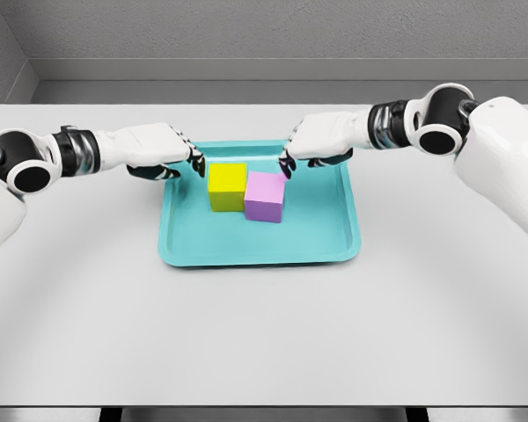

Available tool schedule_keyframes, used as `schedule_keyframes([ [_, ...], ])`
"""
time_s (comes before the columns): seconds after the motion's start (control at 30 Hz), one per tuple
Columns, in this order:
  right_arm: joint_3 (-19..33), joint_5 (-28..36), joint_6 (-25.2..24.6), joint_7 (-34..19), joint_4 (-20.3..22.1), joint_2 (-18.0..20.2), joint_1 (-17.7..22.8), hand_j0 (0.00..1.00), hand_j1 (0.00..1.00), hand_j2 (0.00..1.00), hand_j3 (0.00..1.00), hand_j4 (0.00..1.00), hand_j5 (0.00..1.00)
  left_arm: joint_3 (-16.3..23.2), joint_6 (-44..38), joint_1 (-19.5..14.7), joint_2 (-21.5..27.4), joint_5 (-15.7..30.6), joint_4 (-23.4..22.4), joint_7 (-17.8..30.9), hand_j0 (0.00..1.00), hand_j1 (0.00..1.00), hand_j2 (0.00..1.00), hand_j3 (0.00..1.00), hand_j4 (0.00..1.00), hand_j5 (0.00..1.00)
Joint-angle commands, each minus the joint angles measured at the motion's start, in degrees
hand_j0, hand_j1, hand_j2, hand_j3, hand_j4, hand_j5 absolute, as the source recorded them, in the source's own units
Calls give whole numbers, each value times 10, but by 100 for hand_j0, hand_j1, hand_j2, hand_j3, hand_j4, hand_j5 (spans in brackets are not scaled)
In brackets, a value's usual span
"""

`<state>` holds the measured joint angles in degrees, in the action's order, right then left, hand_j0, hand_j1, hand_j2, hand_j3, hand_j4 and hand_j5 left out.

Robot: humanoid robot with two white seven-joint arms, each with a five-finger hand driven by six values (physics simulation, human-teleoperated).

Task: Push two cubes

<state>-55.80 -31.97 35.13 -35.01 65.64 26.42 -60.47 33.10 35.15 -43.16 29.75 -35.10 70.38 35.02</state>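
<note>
A yellow cube [227, 185] and a pink cube [266, 196] sit side by side, touching, in the middle of a teal tray [317, 237]. My left hand [196, 163] hovers at the tray's left rim, its relaxed fingertips just left of the yellow cube's top edge. Coming in from the right, my right hand [288, 163] has its fingertips at the pink cube's upper right corner, seemingly touching it. Neither hand grasps anything.
The tray rests on a white table [264, 343] whose near edge runs along the bottom of the view. A grey wall stands behind the table's far edge.
</note>
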Motion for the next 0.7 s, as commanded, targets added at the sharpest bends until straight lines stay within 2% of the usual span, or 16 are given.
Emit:
schedule_keyframes([
  [0.0,3,2,-1,0,0,18,1,56,56,56,56,56,56,-1,-1,-1,-3,3,0,0,58,58,58,58,58,58],
  [0.1,4,2,-1,0,0,34,4,56,56,56,56,56,56,-1,-1,-1,-3,3,0,0,58,58,58,58,58,58],
  [0.3,2,1,-1,0,7,27,22,56,56,56,56,56,56,-1,-1,-2,-5,3,2,0,58,58,58,58,58,58],
  [0.4,-3,1,-1,0,32,27,31,56,56,56,56,56,56,-1,-1,-2,-5,3,4,0,58,58,58,58,58,58],
  [0.67,-4,-3,-1,0,25,11,30,55,55,55,55,55,55,-2,-1,-2,-8,1,0,0,58,58,58,58,58,58],
])
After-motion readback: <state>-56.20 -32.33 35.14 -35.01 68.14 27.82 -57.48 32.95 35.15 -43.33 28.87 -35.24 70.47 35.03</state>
